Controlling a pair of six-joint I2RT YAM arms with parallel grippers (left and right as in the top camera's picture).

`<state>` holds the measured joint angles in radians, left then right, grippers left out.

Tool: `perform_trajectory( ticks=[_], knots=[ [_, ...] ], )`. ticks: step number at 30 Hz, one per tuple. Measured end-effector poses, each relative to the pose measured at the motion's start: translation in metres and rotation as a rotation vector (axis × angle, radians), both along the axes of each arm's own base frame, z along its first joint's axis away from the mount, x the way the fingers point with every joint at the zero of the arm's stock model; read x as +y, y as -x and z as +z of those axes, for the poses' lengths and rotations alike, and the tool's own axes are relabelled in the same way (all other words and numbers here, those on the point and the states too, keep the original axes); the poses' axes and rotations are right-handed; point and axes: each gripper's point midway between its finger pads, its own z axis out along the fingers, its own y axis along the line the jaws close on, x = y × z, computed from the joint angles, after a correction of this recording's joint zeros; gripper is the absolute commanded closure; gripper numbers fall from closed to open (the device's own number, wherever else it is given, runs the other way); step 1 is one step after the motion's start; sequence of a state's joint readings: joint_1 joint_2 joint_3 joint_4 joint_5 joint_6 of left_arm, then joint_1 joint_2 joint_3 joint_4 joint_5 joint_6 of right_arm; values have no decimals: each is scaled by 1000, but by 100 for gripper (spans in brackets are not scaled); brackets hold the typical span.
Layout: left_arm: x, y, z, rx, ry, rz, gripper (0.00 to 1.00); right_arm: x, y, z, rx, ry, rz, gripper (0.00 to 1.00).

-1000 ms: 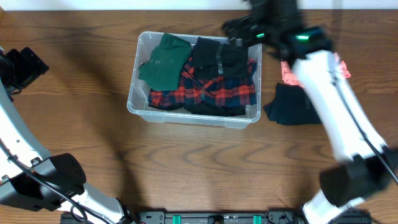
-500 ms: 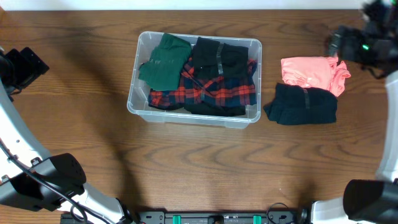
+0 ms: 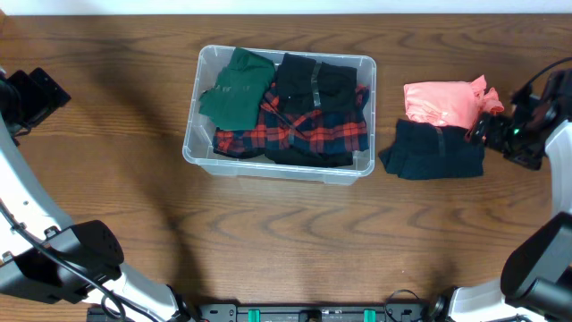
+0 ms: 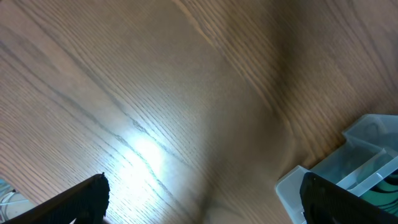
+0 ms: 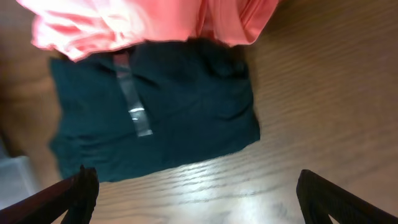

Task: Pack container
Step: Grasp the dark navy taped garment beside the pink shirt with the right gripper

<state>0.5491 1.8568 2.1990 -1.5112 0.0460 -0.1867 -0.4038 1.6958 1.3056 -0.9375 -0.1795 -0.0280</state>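
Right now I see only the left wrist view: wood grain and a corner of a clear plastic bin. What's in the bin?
Observer: The large clear rectangular plastic container holds a folded green garment, a red-and-navy plaid garment and a black garment.
Reviewer: Anything outside it?
Observer: A coral-pink folded garment and a dark navy garment lie touching on the wooden table, to its right.
Reviewer: And the arm on that side?
Observer: The right gripper is open and empty, beside those two.
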Motion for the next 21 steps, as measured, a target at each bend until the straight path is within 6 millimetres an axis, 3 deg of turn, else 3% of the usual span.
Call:
perform_trajectory(
  ticks=[3,8,14,21],
  knots=[
    [0,0,0,0,0,0,2,-2,-5,-11,-22,27,68,1],
    [0,0,0,0,0,0,2,-12,-27,-10,-133,113,171,1],
    [0,0,0,0,0,0,2,-15,-33,-19,-163,150,229,1],
    [0,0,0,0,0,0,2,-9,-32,-59,-101,88,284,7]
  ],
)
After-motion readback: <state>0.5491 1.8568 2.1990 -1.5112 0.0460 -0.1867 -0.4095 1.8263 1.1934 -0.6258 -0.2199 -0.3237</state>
